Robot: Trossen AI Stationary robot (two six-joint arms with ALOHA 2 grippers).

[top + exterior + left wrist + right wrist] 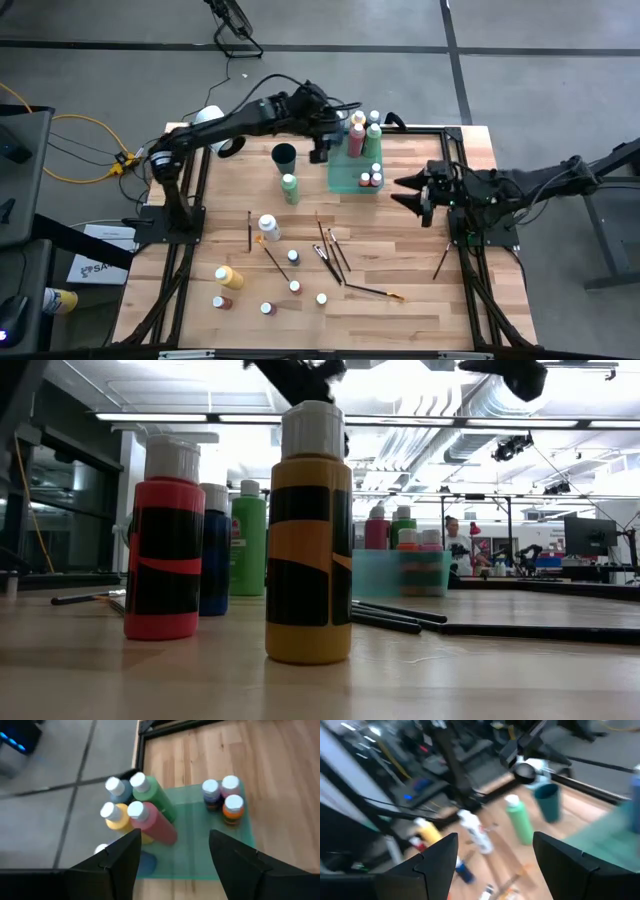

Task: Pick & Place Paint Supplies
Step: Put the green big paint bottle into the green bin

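A translucent green tray (350, 172) at the table's far side holds several paint bottles. A pink one (152, 822), a green one (156, 796) and a yellow one (116, 817) stand at its far end, and small ones (223, 799) at its near end. My left gripper (322, 150) (172, 855) hangs open just left of and above the tray, holding nothing. My right gripper (405, 192) (495, 855) is open in the air right of the tray, pointing left. More bottles and dark-handled brushes (332, 250) lie on the table nearer the front.
A dark teal cup (284, 155) and a green bottle (290, 188) stand left of the tray. A white bottle (268, 227), a yellow bottle (228, 277) and small bottles (294, 272) sit toward the near left. One brush (440, 262) lies near the right edge.
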